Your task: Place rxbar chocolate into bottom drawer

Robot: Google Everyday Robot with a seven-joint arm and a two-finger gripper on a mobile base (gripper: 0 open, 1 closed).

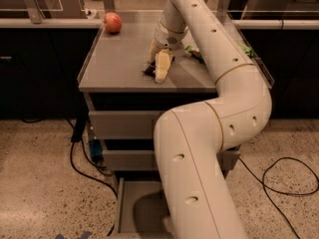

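On the grey cabinet top (119,68), my gripper (160,67) points down and touches the surface near the middle front. A small dark wrapper, the rxbar chocolate (149,69), peeks out at the gripper's left side; most of it is hidden behind the gripper. Whether the gripper holds it does not show. The bottom drawer (133,208) stands pulled out at floor level, its flat grey floor partly covered by my arm (199,148).
A red apple (112,22) sits at the back left of the cabinet top. A green chip bag (193,52) lies behind the arm, right of the gripper. Two shut drawers (119,124) sit above the open one. Cables (279,178) trail on the floor on both sides.
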